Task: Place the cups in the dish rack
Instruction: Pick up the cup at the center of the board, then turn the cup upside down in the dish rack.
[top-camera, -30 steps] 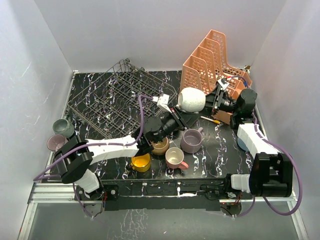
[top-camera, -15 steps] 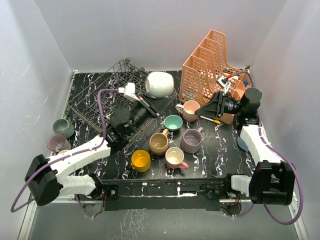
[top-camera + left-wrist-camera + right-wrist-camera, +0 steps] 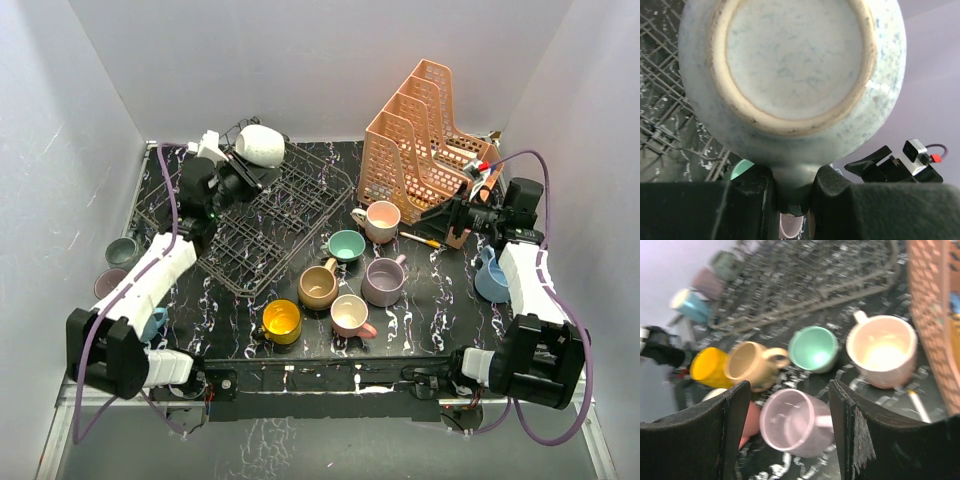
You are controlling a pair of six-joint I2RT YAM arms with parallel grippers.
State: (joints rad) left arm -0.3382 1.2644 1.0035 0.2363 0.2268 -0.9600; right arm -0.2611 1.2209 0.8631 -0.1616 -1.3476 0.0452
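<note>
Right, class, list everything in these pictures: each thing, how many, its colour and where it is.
white cup: 1, speckled white, held above the rack's far left corner
middle cups: 6, pale pink cup, teal cup, tan cup, lilac cup, cream cup, yellow cup, on the table beside the rack
left-edge cups: 3, grey-green cup, mauve cup, light blue cup, by the left wall
blue cup: 1, blue, beside the right arm
rack: 1, dark grey wire, far left
organizer: 1, orange, far right
pen: 1, yellowish, by the organizer
table: 1, black marbled
left gripper: 1, black, shut on the white cup
right gripper: 1, black, open and empty, near the organizer
</note>
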